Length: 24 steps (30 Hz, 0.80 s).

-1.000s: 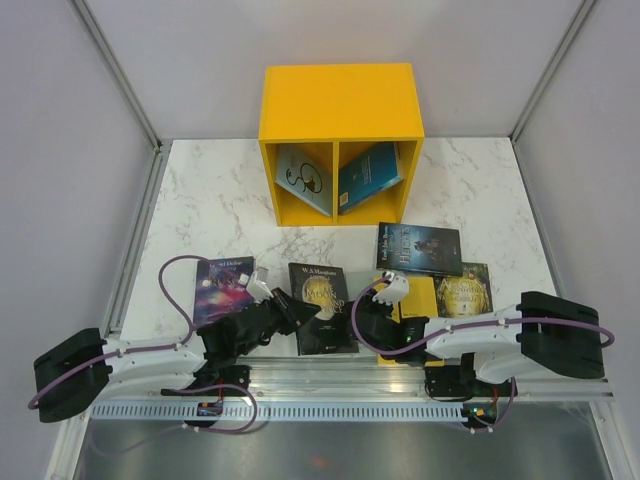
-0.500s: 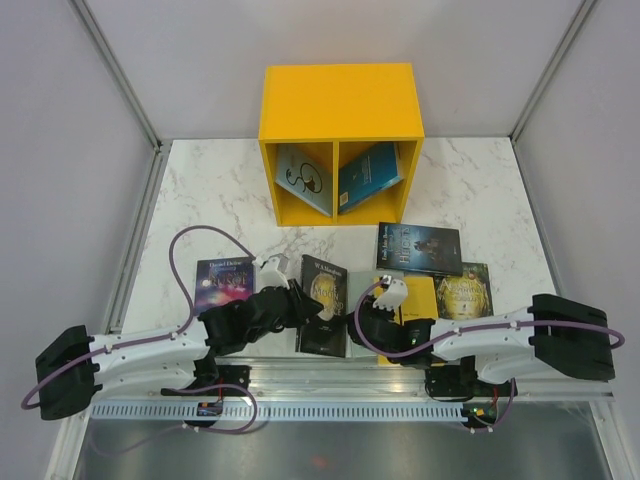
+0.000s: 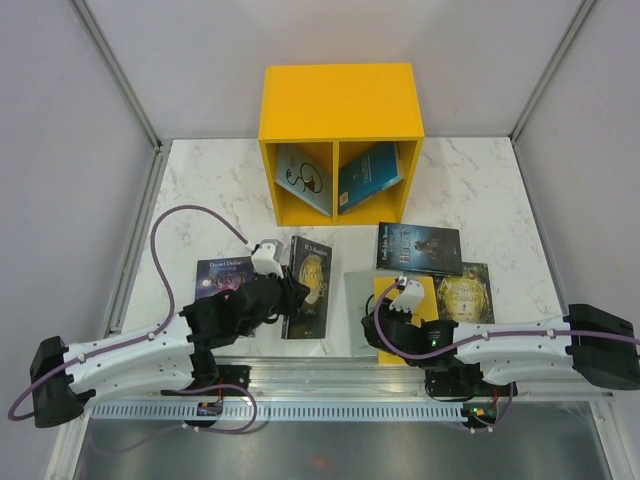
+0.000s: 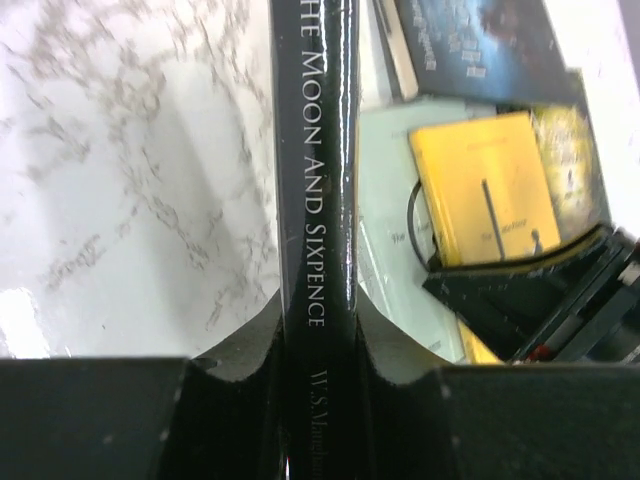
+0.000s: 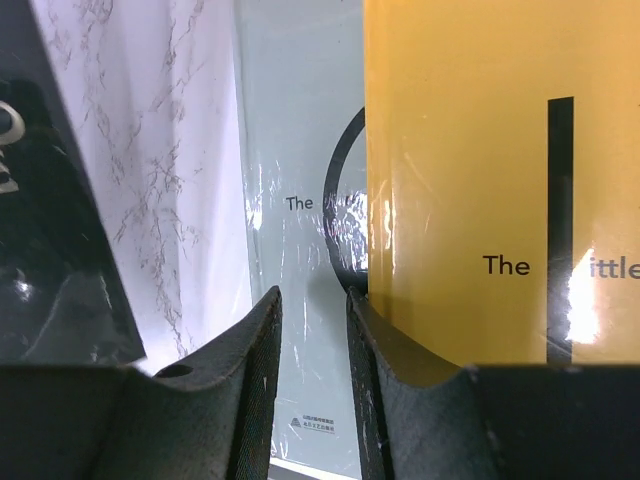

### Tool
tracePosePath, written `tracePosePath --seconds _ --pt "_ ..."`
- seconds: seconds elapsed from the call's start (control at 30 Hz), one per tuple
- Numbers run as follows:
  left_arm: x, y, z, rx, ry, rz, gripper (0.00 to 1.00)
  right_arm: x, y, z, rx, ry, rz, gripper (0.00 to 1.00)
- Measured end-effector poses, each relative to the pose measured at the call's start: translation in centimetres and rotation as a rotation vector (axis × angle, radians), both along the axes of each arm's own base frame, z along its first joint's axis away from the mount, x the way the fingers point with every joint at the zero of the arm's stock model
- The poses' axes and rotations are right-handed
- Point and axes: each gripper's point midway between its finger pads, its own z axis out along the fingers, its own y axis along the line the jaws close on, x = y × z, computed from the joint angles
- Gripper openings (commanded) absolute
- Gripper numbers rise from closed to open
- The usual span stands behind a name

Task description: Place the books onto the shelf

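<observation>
In the left tool (image 4: 318, 345): thin, glossy black book (image 4: 312, 140).

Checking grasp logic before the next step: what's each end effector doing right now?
Left end effector: closed on the black book, gripping its spine.
Right end effector: slightly open, holding nothing, at the edge of the yellow book.

Robot lab cell: a marble-pattern bench (image 3: 470, 180) boxed in by plain grey panels (image 3: 180, 60) and metal posts (image 3: 115, 70), two arms (image 3: 130, 355) on a slotted rail (image 3: 340, 410) at its near edge.

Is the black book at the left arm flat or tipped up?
Tipped up: left pincer clamps the black book by its spine, cover slanting.
</observation>
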Motion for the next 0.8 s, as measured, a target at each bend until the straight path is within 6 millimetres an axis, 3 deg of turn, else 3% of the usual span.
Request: tracePosePath --seconds 0.17,0.37,0.6,0.8 --pt "2.4 1.1 2.3 -0.046 -0.116 0.125 0.02 0.0 -0.2 0.2 -0.001 -0.004 -0.002 0.36" --pt "5.5 3.0 3.3 -0.093 -0.341 0.274 0.02 0.0 -0.3 0.3 0.002 -0.006 -0.002 0.34" --pt "9.6 3.0 7.7 -0.18 -0.564 0.422 0.02 -0.1 -0.7 0.4 0.019 -0.008 -0.002 0.32" --pt "12.6 3.3 9.5 -0.183 -0.648 0.524 0.02 -0.2 -1.1 0.6 0.043 -0.009 -0.002 0.29"
